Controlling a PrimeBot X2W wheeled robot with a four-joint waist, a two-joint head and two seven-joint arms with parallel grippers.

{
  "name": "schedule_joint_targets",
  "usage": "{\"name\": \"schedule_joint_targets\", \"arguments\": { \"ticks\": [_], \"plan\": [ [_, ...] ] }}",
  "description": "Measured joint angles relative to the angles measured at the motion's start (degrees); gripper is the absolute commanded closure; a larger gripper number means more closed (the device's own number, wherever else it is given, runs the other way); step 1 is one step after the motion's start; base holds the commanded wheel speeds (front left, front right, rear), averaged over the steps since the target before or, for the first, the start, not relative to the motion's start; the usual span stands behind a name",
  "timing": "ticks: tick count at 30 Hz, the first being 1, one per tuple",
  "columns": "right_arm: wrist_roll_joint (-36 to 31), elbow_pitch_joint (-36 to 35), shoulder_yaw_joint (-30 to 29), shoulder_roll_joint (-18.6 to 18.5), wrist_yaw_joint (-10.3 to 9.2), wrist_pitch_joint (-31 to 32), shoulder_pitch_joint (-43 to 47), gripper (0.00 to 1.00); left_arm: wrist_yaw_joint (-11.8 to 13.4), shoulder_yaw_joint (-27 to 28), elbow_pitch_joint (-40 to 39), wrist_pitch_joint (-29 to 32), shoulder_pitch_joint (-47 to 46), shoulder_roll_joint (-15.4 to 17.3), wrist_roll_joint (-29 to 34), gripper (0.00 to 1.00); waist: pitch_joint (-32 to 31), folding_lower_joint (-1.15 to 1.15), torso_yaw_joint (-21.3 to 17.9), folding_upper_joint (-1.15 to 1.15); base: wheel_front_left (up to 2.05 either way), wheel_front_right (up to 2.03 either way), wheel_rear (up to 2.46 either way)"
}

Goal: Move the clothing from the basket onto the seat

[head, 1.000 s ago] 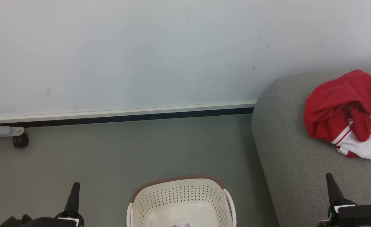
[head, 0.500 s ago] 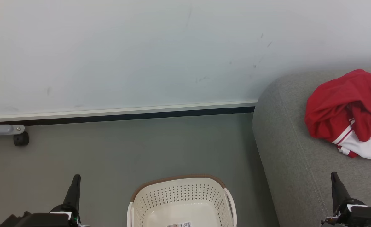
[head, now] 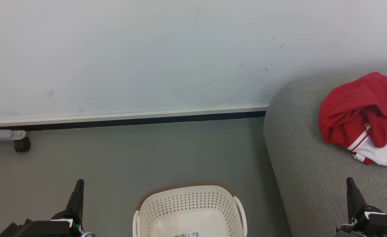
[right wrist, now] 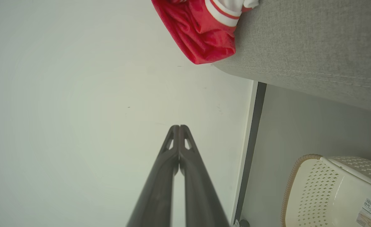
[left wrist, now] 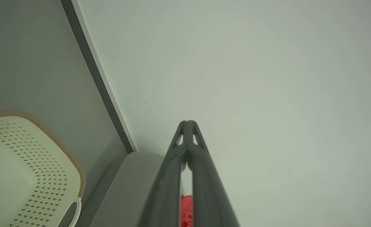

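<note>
Both grippers are squeezed tight on nothing; the left gripper [head: 79,183] waits beside the basket [head: 186,185], which looks bare where it shows; the seat [head: 298,158] holds the red clothing [head: 354,112] near its far edge; a nudge from the right gripper [head: 350,181] would not tip it off.
</note>
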Motion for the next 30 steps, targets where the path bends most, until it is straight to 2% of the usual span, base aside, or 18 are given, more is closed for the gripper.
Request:
{"name": "schedule_joint_targets", "arguments": {
  "ticks": [30],
  "plan": [
    [0.00,0.00,0.01,0.01,0.00,0.00,0.00,1.00,0.00,0.00,0.03,0.00,0.00,-0.01,0.00,1.00,0.00,0.00,0.00,0.00,0.00,0.00,0.00]
  ]
}}
